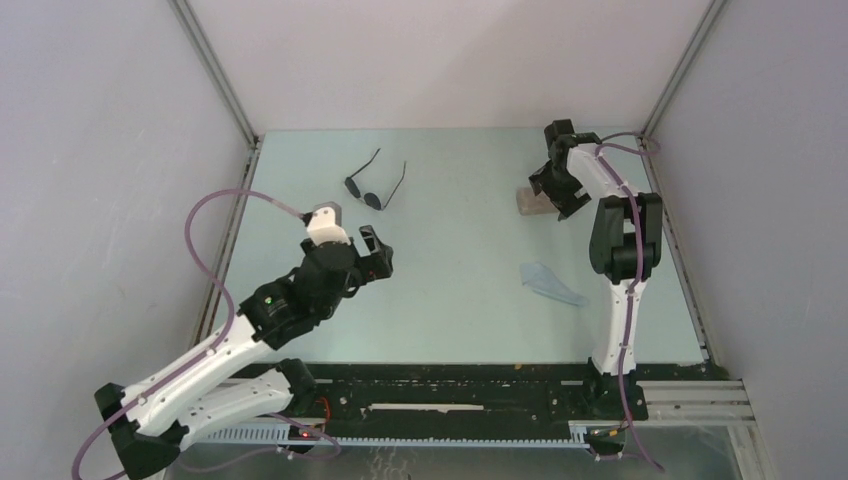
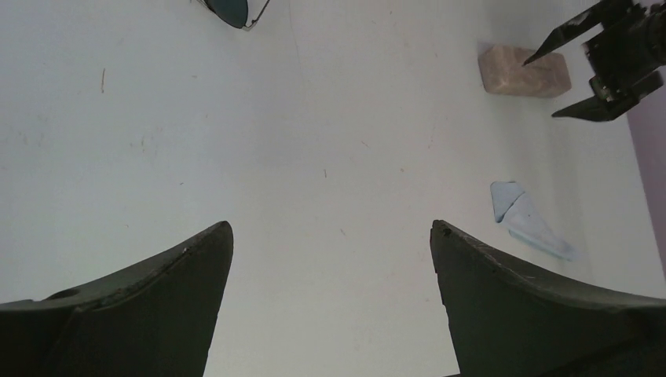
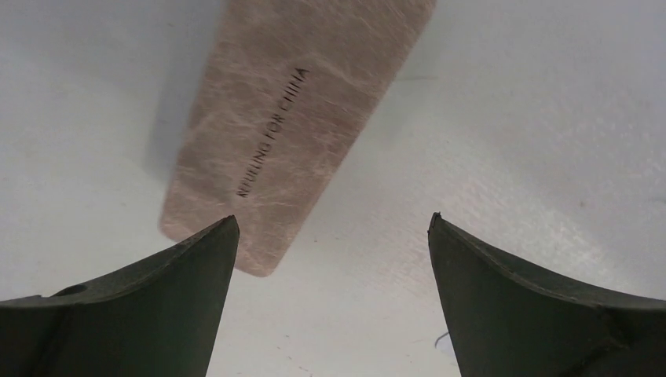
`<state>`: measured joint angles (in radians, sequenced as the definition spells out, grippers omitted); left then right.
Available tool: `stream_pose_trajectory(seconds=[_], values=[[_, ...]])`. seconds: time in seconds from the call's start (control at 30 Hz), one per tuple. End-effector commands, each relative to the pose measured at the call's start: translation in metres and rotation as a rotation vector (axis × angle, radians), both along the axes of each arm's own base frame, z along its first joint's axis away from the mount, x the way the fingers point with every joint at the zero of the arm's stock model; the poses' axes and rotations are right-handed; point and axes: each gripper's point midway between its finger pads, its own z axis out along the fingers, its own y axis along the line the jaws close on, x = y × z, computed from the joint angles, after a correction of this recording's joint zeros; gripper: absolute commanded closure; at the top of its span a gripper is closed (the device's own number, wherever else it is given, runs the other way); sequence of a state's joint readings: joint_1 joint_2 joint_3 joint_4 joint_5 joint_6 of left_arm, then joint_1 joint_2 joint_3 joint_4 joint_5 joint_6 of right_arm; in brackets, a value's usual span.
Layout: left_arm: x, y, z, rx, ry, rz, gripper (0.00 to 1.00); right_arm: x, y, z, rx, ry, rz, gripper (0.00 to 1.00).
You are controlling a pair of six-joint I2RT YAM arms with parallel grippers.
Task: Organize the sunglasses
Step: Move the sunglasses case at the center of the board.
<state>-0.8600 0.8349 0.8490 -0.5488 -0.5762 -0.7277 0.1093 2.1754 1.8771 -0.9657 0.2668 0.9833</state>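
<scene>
view from above of a pale table (image 1: 460,330) with two robot arms. at left, the left gripper (image 1: 377,251) hovers over bare table. just beyond it, near the far left of the table, lie the sunglasses (image 1: 375,188): thin black wire frame, two dark oval lenses, temple arms spread open and pointing away, apart from everything else. right of centre sits a closed oblong case (image 1: 527,201), mottled pinkish tan, and nearer the arms a folded light blue cloth (image 1: 551,282). at far right, the right gripper (image 1: 561,193) hangs right over the case.

likely risks: the wire frame is thin and lies flat, so fingers coming down off-centre could skid it across the table, bend a temple arm or press on a lens. the case is shut, and the right gripper sits over one end of it, so a pinch there could tip or slide it rather than open it.

jaws: the left gripper's are spread wide, holding and touching nothing. the right gripper's are spread equally wide, empty, poised above the case end; contact cannot be told.
</scene>
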Motion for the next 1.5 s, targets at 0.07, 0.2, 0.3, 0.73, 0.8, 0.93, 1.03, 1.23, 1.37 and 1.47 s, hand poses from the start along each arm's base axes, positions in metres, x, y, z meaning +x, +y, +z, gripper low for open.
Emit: stream_pose_trajectory(seconds=[0.07, 0.2, 0.3, 0.73, 0.8, 0.93, 1.03, 1.23, 1.37, 1.47], values=[[-0.006, 0.018, -0.013, -0.006, -0.012, 0.058, 0.00, -0.006, -0.001, 0.010, 0.027, 0.017, -0.145, 0.00], [-0.008, 0.020, -0.013, 0.004, -0.009, 0.050, 0.00, -0.001, 0.001, 0.007, 0.031, 0.020, -0.148, 0.00], [-0.008, 0.020, -0.012, 0.013, -0.010, 0.043, 0.00, 0.002, 0.003, 0.003, 0.055, 0.014, -0.154, 0.00], [-0.009, 0.024, -0.016, 0.038, -0.004, 0.054, 0.00, 0.027, -0.002, -0.012, 0.146, -0.026, -0.225, 0.00], [-0.009, 0.023, -0.015, 0.033, -0.002, 0.049, 0.00, 0.030, -0.004, -0.014, 0.150, -0.019, -0.234, 0.00], [-0.010, 0.019, -0.016, 0.023, 0.004, 0.035, 0.00, 0.040, -0.001, -0.017, 0.170, -0.034, -0.228, 0.00], [-0.012, 0.016, -0.018, 0.015, 0.009, 0.016, 0.00, 0.044, -0.003, -0.020, 0.168, -0.030, -0.238, 0.00], [-0.014, 0.015, -0.021, 0.010, 0.016, -0.001, 0.00, 0.043, -0.011, -0.021, 0.132, -0.015, -0.281, 0.00], [-0.014, 0.014, -0.023, 0.016, 0.021, -0.005, 0.00, 0.043, -0.015, -0.024, 0.159, -0.010, -0.318, 0.00], [-0.015, 0.012, -0.025, 0.018, 0.028, -0.014, 0.00, 0.042, -0.021, -0.027, 0.168, 0.001, -0.345, 0.00]])
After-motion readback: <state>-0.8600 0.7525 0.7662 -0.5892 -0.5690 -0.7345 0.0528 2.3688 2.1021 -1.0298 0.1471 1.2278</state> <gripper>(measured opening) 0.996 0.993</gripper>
